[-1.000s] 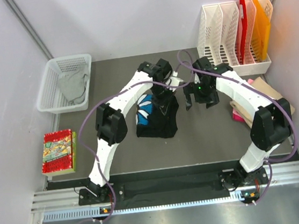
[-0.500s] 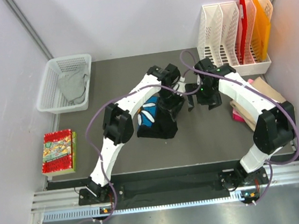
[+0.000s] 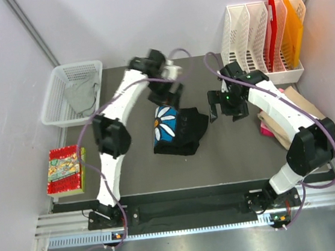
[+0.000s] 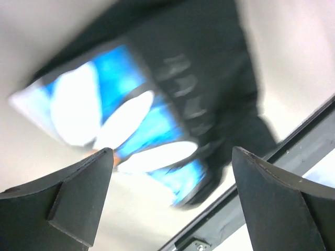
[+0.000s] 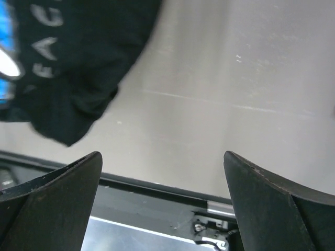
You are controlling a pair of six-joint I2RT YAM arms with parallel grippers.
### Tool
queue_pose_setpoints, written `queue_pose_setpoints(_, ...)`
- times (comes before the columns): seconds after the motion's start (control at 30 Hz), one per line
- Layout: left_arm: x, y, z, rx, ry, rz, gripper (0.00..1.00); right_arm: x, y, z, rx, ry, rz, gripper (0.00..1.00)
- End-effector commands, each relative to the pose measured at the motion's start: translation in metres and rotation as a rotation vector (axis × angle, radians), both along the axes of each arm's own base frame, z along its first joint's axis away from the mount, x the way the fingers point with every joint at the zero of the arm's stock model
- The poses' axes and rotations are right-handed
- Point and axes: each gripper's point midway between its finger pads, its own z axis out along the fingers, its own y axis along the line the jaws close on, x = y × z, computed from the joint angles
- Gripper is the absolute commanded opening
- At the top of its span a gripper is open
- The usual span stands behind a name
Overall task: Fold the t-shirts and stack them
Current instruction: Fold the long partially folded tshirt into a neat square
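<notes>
A folded black t-shirt [image 3: 183, 133] lies mid-table with its white-blue daisy print [image 3: 166, 124] facing up. Just behind it, my left gripper [image 3: 167, 98] hangs open and holds nothing. In the blurred left wrist view the black t-shirt [image 4: 209, 63] lies below the open left gripper [image 4: 172, 151]. To the right of the shirt my right gripper [image 3: 225, 114] is open and apart from it. The right wrist view has the shirt's edge [image 5: 78, 63] at upper left, with bare table between the right gripper [image 5: 162, 154] jaws. A grey t-shirt [image 3: 82, 94] lies in the basket. Tan [image 3: 295, 102] and pink [image 3: 266, 129] shirts lie at the right edge.
A white mesh basket [image 3: 54, 111] stands at the back left. A red patterned packet [image 3: 65, 168] lies at the left edge. White file racks [image 3: 254, 37] with red and orange folders stand at the back right. A metal rail [image 3: 195, 207] runs along the near edge.
My left gripper has opened, let go of the black t-shirt and drawn back toward the rear left. The shirt has settled flat with the daisy showing. The right arm has barely moved.
</notes>
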Motion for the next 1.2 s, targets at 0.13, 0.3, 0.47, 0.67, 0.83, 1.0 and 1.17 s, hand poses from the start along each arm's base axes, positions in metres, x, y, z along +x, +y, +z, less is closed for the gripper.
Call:
queue_pose_setpoints(0.13,-0.01,0.082,0.028,-0.2,0.021,0.181,0.99,0.03,0.08,0.018,0.331,0.034,0.071,1.0)
queue_pose_setpoints(0.3,-0.036,0.067,-0.001,-0.25,0.091,0.144,0.99,0.037,0.14,0.03,0.632,0.126,0.105,1.0)
queue_pose_setpoints(0.47,-0.032,0.05,0.028,-0.363,0.058,0.105,0.99,0.05,0.179,0.047,0.929,0.207,0.068,1.0)
queue_pose_setpoints(0.67,-0.06,0.051,-0.004,-0.378,0.215,0.085,0.99,0.05,0.185,-0.006,0.974,0.37,-0.05,1.0)
queue_pose_setpoints(0.83,-0.082,0.048,-0.04,-0.393,0.318,0.103,0.99,0.049,0.181,-0.046,0.924,0.431,-0.085,1.0)
queue_pose_setpoints(1.0,-0.101,0.051,-0.082,-0.324,0.388,0.091,0.99,0.052,0.169,-0.085,0.823,0.466,-0.101,1.0)
queue_pose_setpoints(1.17,-0.118,0.072,-0.128,-0.166,0.425,0.079,0.99,0.05,0.153,-0.113,0.728,0.479,-0.094,1.0)
